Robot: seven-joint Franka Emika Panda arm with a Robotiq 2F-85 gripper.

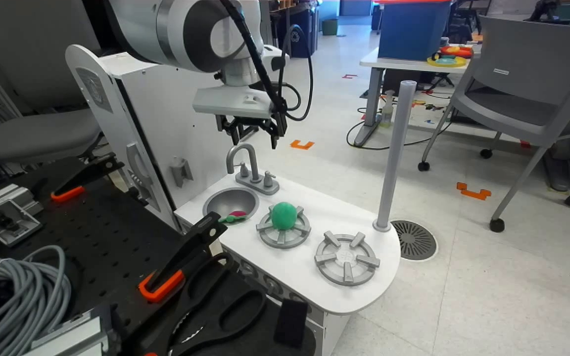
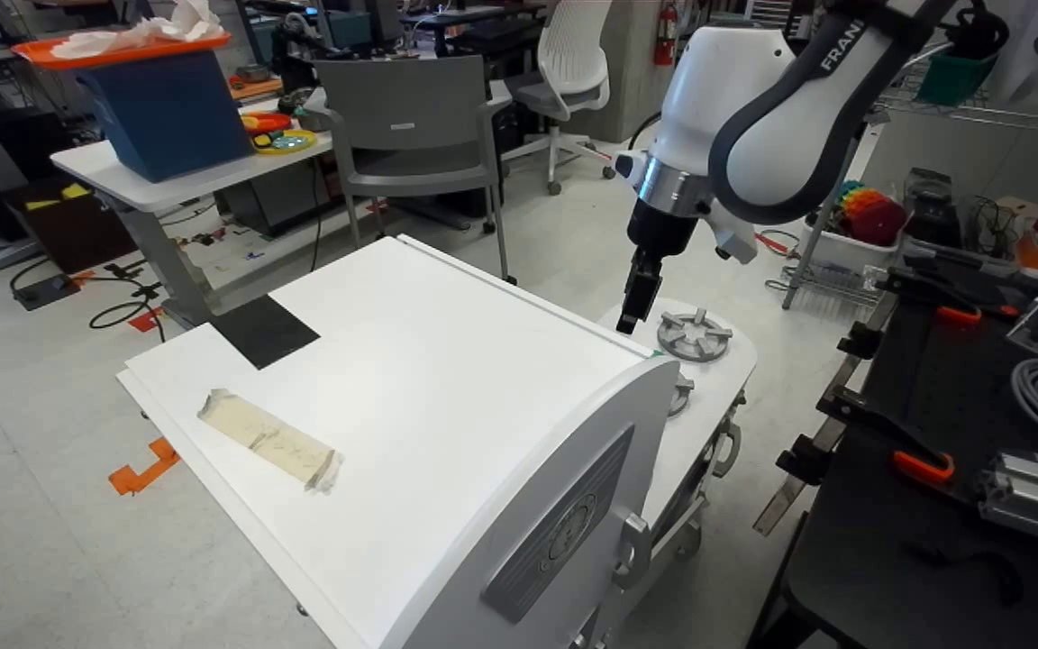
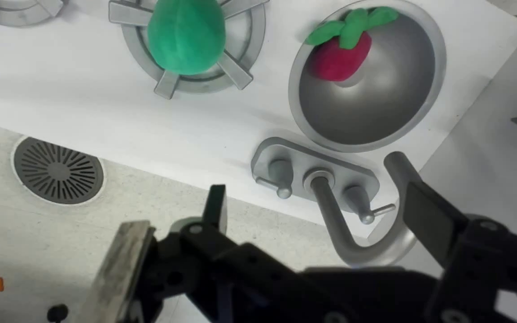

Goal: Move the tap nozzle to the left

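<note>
The tap nozzle point(image 1: 253, 157) is a silvery-grey arched spout between two small side handles at the back of the white toy counter. In the wrist view the spout point(image 3: 335, 220) curves so that its outlet lies to the right, by the sink. My gripper point(image 1: 255, 143) is open above the tap in an exterior view. In the wrist view the gripper point(image 3: 319, 197) has its fingers wide apart, with the spout between them. The right finger overlaps the outer side of the arch; I cannot tell whether they touch. In an exterior view the gripper point(image 2: 629, 323) shows, but the tap is hidden behind the white panel.
A grey sink point(image 3: 440, 67) holds a red toy fruit point(image 3: 339, 60) with green leaves. A green toy point(image 1: 284, 216) sits on a burner grate point(image 1: 282, 244). A second burner point(image 1: 347, 282) and a tall grey pole point(image 1: 396, 153) stand farther along. A white upright panel point(image 1: 181, 123) borders the sink.
</note>
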